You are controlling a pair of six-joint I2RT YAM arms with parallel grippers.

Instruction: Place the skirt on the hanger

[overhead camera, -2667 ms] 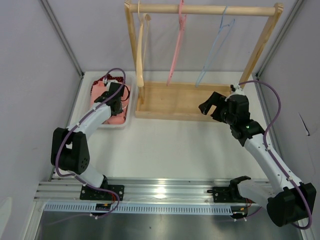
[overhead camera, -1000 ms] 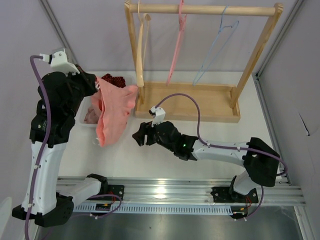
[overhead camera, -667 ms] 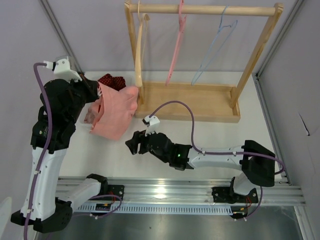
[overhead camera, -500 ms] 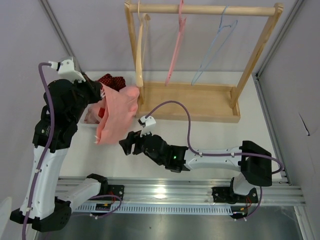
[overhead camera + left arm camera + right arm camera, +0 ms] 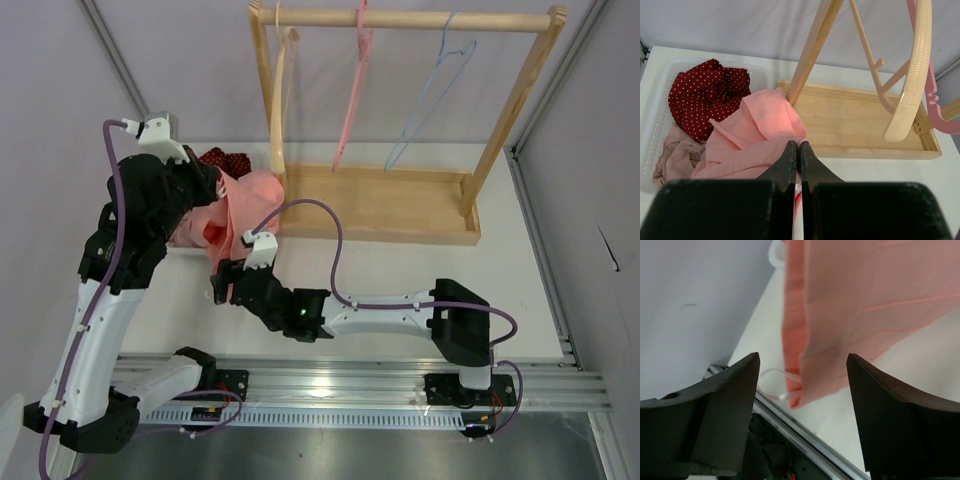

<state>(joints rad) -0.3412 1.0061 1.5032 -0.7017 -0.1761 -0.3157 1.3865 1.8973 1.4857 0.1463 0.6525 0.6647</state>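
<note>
The salmon-pink skirt hangs from my left gripper, which is shut on its upper edge and holds it raised beside the rack's left post. In the left wrist view the shut fingertips pinch the skirt. My right gripper is open just below the hanging cloth. In the right wrist view the skirt's lower corner with a white ribbon loop hangs between the open fingers, not touched. The pale blue hanger hangs on the rack's rail at the right.
A wooden rack stands at the back with a wooden hanger and a pink hanger. A white tray at the left holds the red dotted cloth and a mauve cloth.
My left arm has lifted the skirt out of the tray. My right arm has swung from the rack's right end to the left, under the skirt.
</note>
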